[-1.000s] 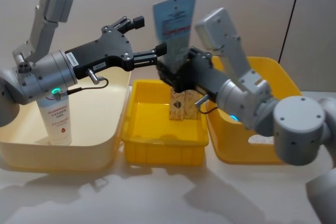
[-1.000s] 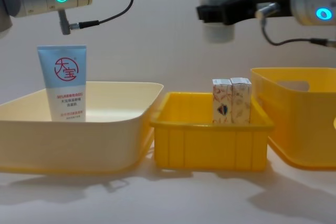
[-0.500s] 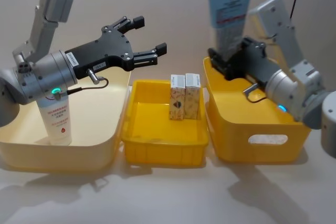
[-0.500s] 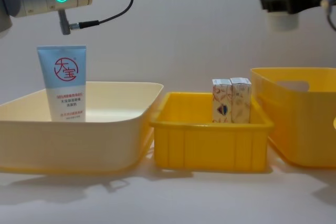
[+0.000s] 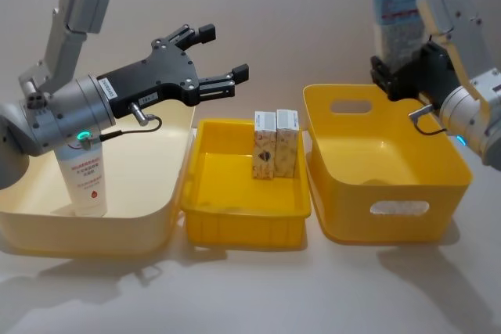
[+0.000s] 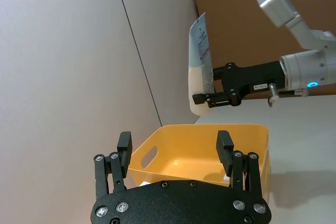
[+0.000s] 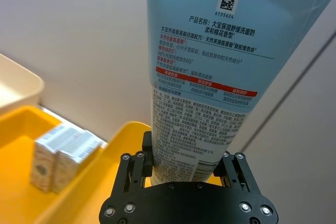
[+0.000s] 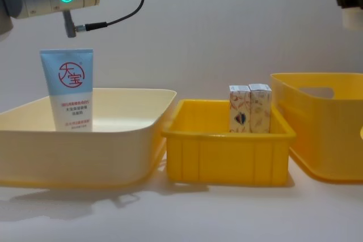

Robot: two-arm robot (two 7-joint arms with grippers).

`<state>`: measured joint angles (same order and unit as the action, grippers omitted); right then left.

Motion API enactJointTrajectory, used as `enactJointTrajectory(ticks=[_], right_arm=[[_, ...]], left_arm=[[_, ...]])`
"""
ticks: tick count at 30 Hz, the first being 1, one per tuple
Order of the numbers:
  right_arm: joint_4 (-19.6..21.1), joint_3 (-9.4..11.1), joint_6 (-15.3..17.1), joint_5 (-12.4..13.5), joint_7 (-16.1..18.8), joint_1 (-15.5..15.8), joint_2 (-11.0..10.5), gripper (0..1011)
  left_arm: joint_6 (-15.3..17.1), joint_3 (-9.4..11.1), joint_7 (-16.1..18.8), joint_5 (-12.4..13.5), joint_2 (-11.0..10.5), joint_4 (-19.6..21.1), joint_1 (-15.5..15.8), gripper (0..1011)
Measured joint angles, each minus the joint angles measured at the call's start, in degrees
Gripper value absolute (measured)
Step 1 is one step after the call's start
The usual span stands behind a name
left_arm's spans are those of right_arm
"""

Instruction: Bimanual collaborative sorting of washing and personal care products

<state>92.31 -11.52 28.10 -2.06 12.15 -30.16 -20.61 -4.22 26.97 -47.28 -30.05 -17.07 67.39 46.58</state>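
Two tubes and two boxes are what we've got on the table here. On the far left, one light-blue tube [image 8: 67, 90] stands upright in the pale tub [image 5: 149, 220], down below and behind our left gripper [image 5: 221, 59], under that arm. That gripper hangs in the air with its jaws spread wide and nothing between them, pointing out over the small yellow bin [image 5: 243, 209]. In that middle bin the two little boxes [image 5: 276, 144] stand side by side, touching, down below and just past the open jaws. Over on the right, our right gripper [image 7: 184, 165] has its jaws clamped on the lower end of the other tube [image 7: 215, 72], holding it upright above the back edge of the big yellow tub [image 5: 391, 217].
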Motion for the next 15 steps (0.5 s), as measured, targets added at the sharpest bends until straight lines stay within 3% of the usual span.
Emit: enactJointTrajectory(ticks=[6, 15], right_arm=[[-2.5, 0.2, 2.0, -1.6, -1.6, -1.7, 0.1, 599], [-5.0, 0.5, 3.8, -3.3, -3.1, -3.3, 0.2, 841]], left_arm=[[0.0, 0.0, 0.0, 0.0, 0.0, 0.0, 0.0, 1000], [0.0, 0.0, 0.0, 0.0, 0.0, 0.0, 0.0, 1000]])
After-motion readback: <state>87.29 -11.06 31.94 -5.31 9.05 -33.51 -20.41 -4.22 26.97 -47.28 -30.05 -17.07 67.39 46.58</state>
